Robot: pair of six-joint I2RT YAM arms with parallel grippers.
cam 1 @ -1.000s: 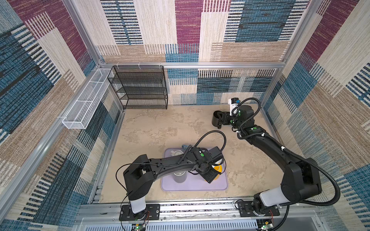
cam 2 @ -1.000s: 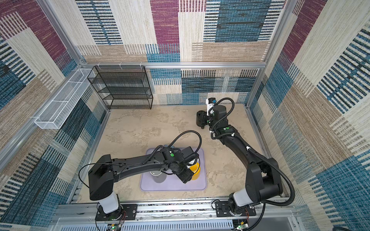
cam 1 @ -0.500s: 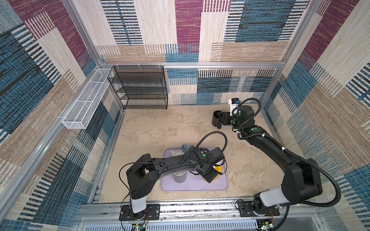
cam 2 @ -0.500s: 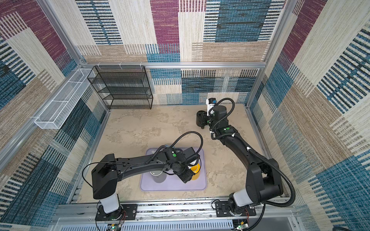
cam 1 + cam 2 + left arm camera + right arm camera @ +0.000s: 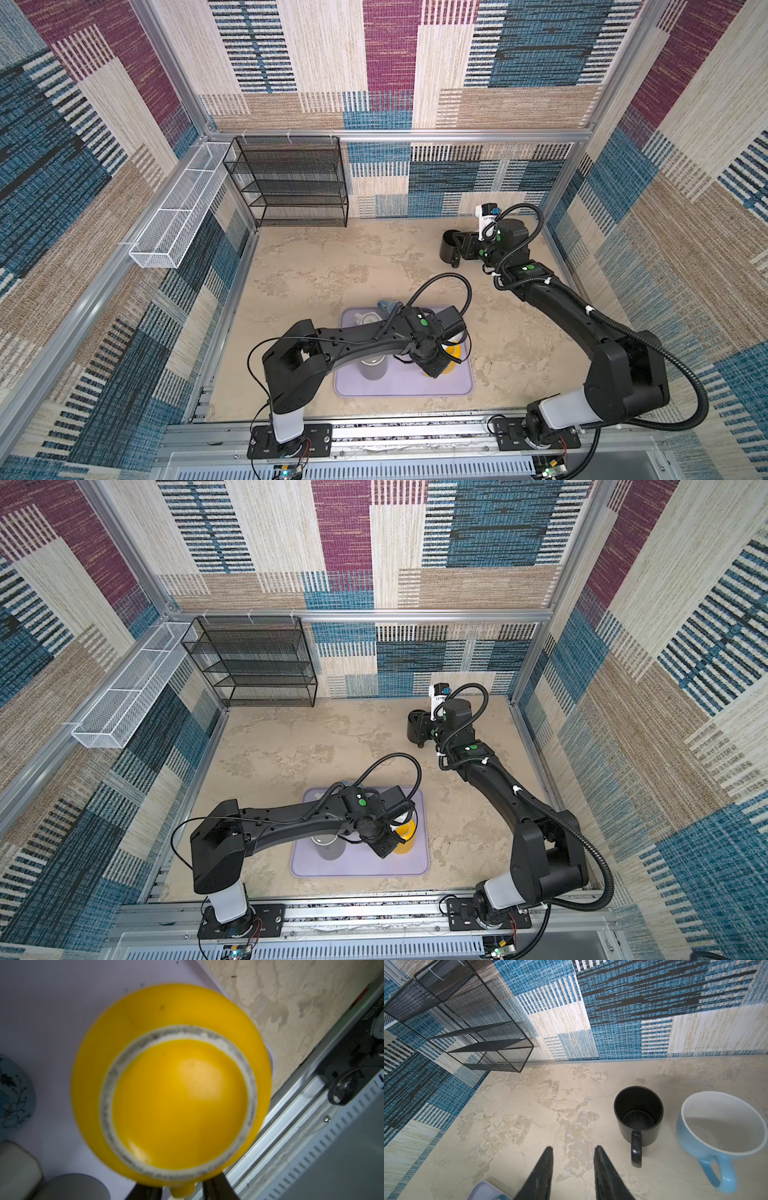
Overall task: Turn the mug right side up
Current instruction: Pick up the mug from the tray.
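A yellow mug (image 5: 172, 1084) stands upside down, base ring up, on the lavender mat (image 5: 415, 386) in both top views (image 5: 405, 833). My left gripper (image 5: 182, 1187) reaches down beside it with one dark finger (image 5: 145, 1190) on each side of the mug's handle (image 5: 182, 1191). Narrow gaps show between the fingers and the handle, and the fingertips are hidden under the mug's bulge. Far back on the right, my right gripper (image 5: 573, 1151) hangs open over bare table, holding nothing.
A grey cup (image 5: 374, 368), a white mug (image 5: 368, 319) and a blue patterned cup (image 5: 12, 1093) share the mat. A black mug (image 5: 638, 1113) and a wide blue mug (image 5: 716, 1126) stand upright by the right gripper. A black mesh rack (image 5: 291, 183) and white wire basket (image 5: 183, 208) are at back left.
The left gripper's jaws have narrowed around the yellow mug's handle, and the left arm has shifted slightly. The right arm has not moved.
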